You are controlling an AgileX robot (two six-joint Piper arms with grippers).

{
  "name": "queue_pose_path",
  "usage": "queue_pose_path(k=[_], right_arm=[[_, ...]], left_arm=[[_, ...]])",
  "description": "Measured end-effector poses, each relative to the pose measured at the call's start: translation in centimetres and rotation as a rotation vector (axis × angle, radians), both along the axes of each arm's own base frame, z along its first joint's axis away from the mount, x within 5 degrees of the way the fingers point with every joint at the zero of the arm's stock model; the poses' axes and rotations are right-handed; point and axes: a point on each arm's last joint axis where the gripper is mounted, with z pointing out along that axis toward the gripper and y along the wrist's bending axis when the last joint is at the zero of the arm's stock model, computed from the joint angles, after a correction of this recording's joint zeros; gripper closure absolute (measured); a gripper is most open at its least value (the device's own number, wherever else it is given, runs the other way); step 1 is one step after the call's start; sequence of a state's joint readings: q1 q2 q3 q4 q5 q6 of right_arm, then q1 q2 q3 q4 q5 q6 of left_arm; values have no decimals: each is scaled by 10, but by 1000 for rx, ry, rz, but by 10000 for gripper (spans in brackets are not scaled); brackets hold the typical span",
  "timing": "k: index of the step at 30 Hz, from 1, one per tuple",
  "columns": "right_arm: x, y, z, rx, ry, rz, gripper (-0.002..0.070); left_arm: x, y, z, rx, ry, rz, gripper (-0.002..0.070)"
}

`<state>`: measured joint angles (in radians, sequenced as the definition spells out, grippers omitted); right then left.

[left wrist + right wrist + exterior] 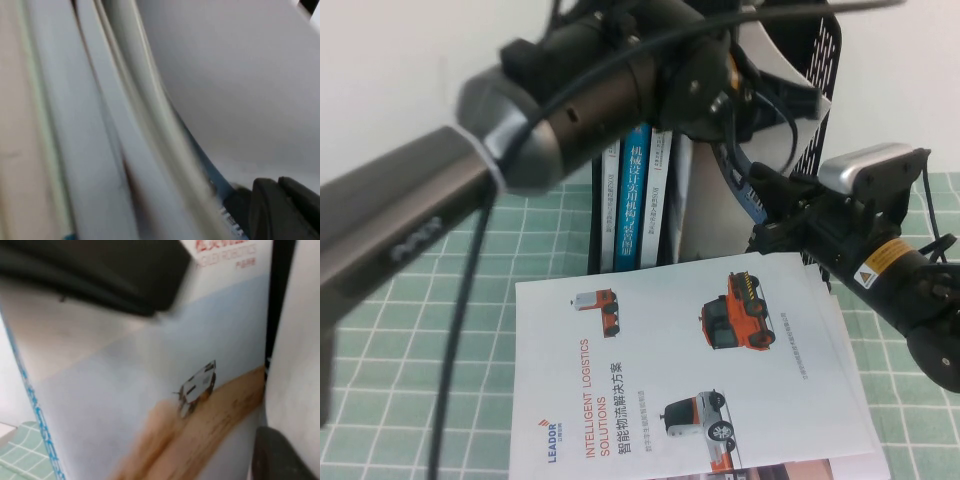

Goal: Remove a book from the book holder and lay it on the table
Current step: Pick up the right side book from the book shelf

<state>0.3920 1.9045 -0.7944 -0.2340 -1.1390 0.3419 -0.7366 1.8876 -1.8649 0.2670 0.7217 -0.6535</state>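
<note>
The book fills the right wrist view: a pale blue cover, a sandy band, a small vehicle and a red title. In the high view its blue spine leans slantwise at the black perforated book holder. My left gripper is at the holder's top and is shut on the book near its spine. One of its dark fingers presses beside the blue edge. My right gripper is at the book's lower part, right of the holder's front. The green grid table lies below.
A white "INTELLIGENT LOGISTICS SOLUTIONS" brochure lies flat on the table in front of the holder, over another sheet. Several books, one with a blue spine, stand in the holder's left slots. My left arm crosses the upper left of the high view.
</note>
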Motion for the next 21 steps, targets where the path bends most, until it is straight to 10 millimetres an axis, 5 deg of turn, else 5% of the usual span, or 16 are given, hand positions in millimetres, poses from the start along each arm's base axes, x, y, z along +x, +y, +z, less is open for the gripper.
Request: queue_pose_path(k=[9, 16, 21], right_arm=[[-2, -5, 24, 14, -46, -44, 668], [-34, -13, 113, -42, -382, -34, 668], [-78, -17, 171, -168, -673, 40, 668]], left_arm=[[-44, 40, 83, -53, -164, -48, 678], [-104, 82, 147, -122, -271, -177, 678], [-136, 102, 166, -133, -266, -252, 678]])
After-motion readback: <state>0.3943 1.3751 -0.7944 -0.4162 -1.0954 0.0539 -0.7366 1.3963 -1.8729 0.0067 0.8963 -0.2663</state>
